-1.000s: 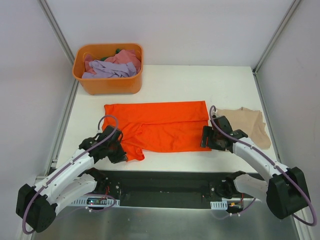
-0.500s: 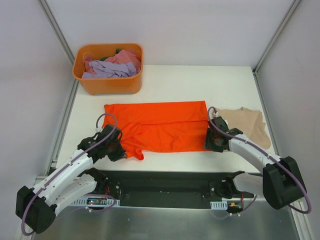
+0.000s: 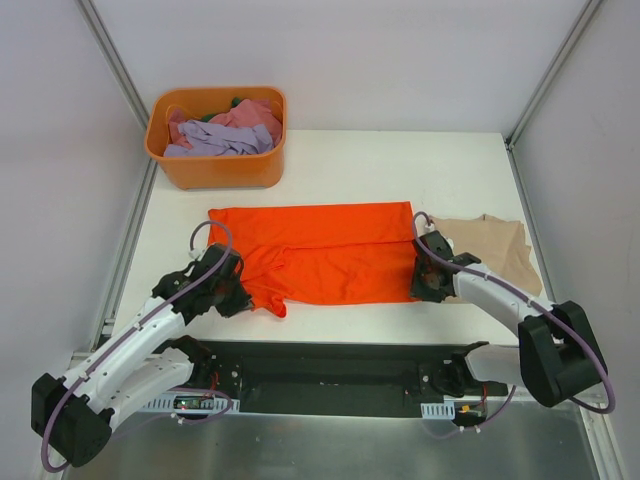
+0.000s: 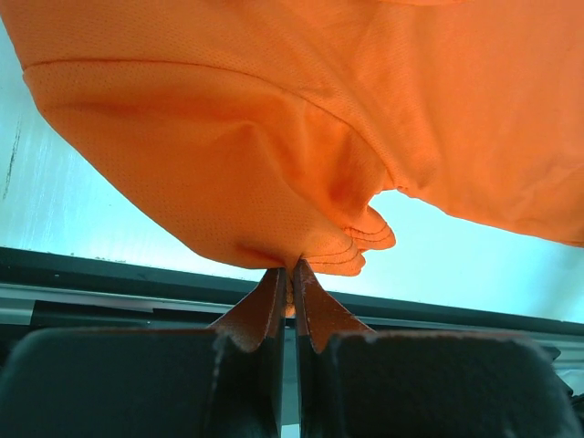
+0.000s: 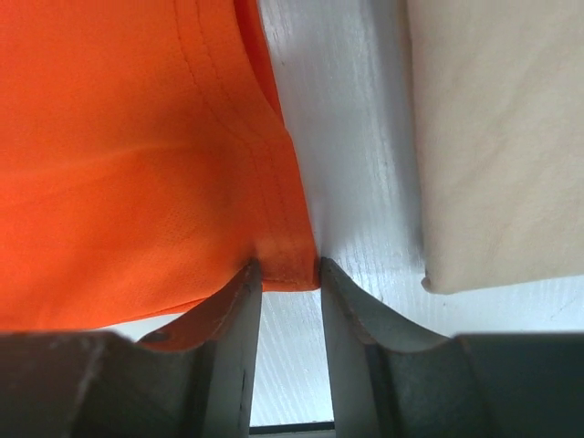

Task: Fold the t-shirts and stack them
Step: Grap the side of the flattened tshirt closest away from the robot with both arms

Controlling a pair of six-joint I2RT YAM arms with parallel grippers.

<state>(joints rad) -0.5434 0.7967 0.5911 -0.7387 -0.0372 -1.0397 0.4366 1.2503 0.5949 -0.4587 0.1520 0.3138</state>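
An orange t-shirt [image 3: 320, 250] lies spread across the middle of the white table [image 3: 400, 160]. My left gripper [image 3: 232, 297] is shut on its near left edge and holds that fold a little off the table; the left wrist view shows the orange cloth [image 4: 274, 119] pinched between the tips [image 4: 288, 269]. My right gripper [image 3: 422, 287] stands at the shirt's near right corner. In the right wrist view its jaws [image 5: 287, 266] are apart, one on each side of the flat corner [image 5: 283, 251]. A folded beige t-shirt [image 3: 490, 252] lies to the right of it.
An orange basket [image 3: 215, 172] holding lilac and pink clothes [image 3: 225, 132] stands at the back left. The beige shirt's edge [image 5: 502, 137] lies close to my right fingers. The table's black front rail [image 3: 330, 362] runs just in front of both grippers.
My left gripper has drawn the shirt's near left edge slightly up and away from the front. My right gripper has moved in to the shirt's near right corner.
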